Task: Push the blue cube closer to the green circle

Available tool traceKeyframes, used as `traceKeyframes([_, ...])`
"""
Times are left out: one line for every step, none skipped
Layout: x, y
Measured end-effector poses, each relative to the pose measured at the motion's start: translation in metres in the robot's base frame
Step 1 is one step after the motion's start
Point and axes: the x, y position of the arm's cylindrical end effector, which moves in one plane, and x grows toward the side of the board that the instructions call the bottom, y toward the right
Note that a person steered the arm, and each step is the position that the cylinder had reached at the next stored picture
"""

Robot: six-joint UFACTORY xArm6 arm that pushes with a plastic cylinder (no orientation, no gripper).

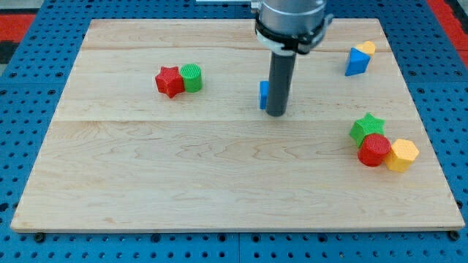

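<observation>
1. Our rod comes straight down from the view's top, upright, with my tip [276, 113] resting on the desk [219, 183].
2. We have no end effector jaws; the rod grasps nothing.
3. The blue cube [263, 95] touches the rod's left side, mostly hidden.
4. The green circle [191, 77] lies well left, touching a red star [170, 81].

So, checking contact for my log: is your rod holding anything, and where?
Nothing is held. My tip stands against the blue cube's right side.
</observation>
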Motion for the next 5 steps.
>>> traceKeyframes([-0.017,-0.001])
traceKeyframes([-0.017,0.017])
traceKeyframes([-0.022,0.041])
traceKeyframes([-0.044,0.042])
traceKeyframes([-0.063,0.041])
